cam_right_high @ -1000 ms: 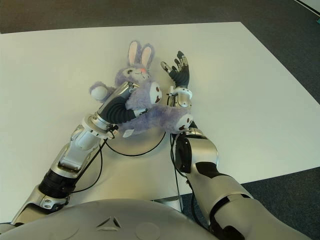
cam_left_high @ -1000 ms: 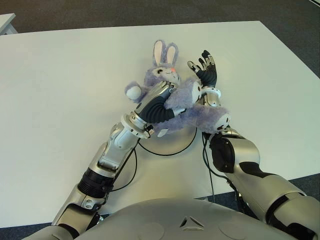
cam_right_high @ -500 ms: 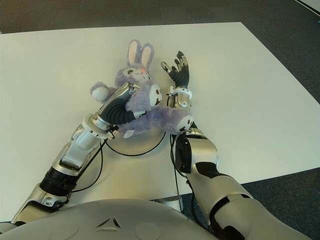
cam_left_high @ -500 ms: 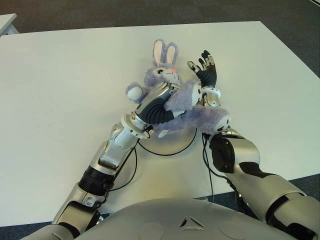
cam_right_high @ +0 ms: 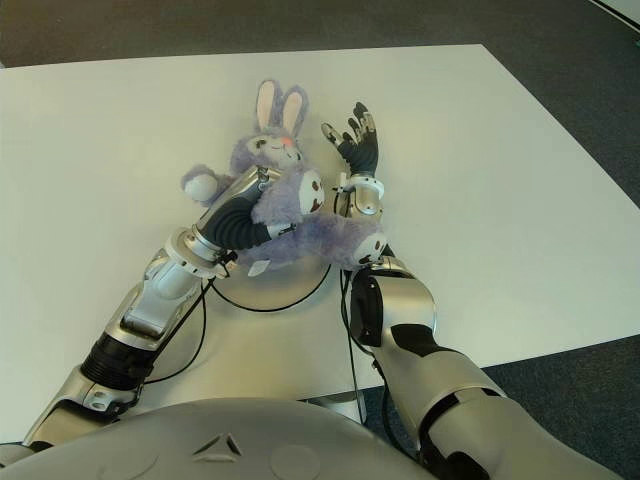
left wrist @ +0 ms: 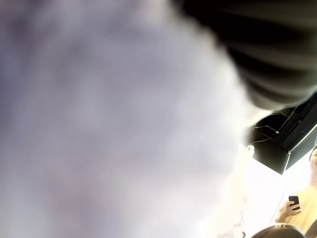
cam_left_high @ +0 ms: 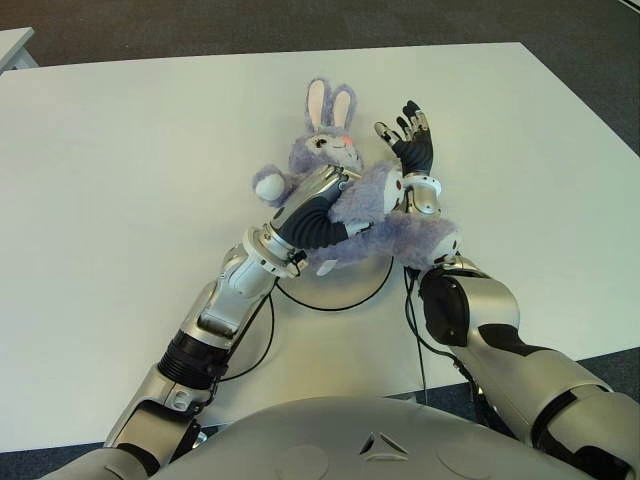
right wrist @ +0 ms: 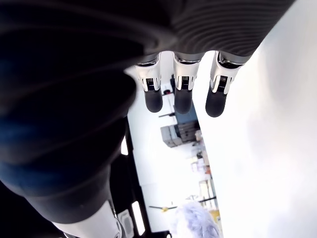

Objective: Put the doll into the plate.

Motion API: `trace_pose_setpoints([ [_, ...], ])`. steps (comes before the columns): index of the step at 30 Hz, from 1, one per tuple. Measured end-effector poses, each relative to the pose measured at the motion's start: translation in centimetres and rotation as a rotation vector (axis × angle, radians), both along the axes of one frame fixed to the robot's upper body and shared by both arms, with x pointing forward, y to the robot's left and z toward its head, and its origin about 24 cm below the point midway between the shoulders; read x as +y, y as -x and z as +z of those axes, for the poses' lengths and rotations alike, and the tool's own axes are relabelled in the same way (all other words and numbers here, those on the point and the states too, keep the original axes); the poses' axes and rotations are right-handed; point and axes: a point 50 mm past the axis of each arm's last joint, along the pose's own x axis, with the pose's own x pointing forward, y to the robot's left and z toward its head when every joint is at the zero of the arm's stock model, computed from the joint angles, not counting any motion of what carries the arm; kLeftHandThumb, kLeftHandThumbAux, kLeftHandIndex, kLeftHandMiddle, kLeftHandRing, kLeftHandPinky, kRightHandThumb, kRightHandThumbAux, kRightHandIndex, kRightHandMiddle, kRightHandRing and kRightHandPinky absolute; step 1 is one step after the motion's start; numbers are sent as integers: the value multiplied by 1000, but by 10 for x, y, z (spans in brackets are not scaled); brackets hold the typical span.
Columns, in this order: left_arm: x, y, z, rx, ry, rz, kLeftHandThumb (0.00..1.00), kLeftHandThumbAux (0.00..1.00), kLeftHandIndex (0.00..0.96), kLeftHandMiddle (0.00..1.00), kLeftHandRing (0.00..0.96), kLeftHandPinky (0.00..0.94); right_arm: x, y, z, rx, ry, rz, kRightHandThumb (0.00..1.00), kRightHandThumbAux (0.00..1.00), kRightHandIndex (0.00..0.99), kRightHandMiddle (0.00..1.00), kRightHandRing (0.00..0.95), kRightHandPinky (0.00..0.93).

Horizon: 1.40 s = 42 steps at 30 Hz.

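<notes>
Since a second ago the purple bunny doll (cam_left_high: 345, 190) has shifted slightly over the robot's forearms; the arms have barely moved. It lies draped across both, above the white plate (cam_left_high: 352, 292) on the white bench (cam_left_high: 120, 180). The left hand (cam_left_high: 322, 182) is buried in plush, its fingers unreadable. The right hand (cam_left_high: 408, 135) holds its fingers (right wrist: 182, 94) spread, grasping nothing. Dark carpet (cam_left_high: 250, 25) borders the bench.

Two head eyes, two wrist cameras.
Both eyes look down from overhead toward 12 o'clock, sharing the table (cam_left_high: 120, 180); wrist cameras sit close, the left pressed against fur.
</notes>
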Motion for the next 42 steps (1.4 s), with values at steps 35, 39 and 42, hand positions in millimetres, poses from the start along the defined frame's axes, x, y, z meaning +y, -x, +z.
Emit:
trace_pose_setpoints([
  [35, 4, 7, -6, 45, 21, -51, 182, 368, 26, 190, 255, 300, 3, 0, 0, 1, -17, -2, 278, 888, 120, 93, 76, 120],
  [39, 4, 9, -6, 52, 26, -78, 130, 335, 0, 137, 225, 326, 3, 0, 0, 0, -18, -1, 273, 890, 112, 94, 78, 123],
  [42, 4, 10, -7, 55, 25, -93, 129, 334, 0, 136, 226, 322, 3, 0, 0, 0, -18, 0, 272, 891, 116, 94, 77, 122],
])
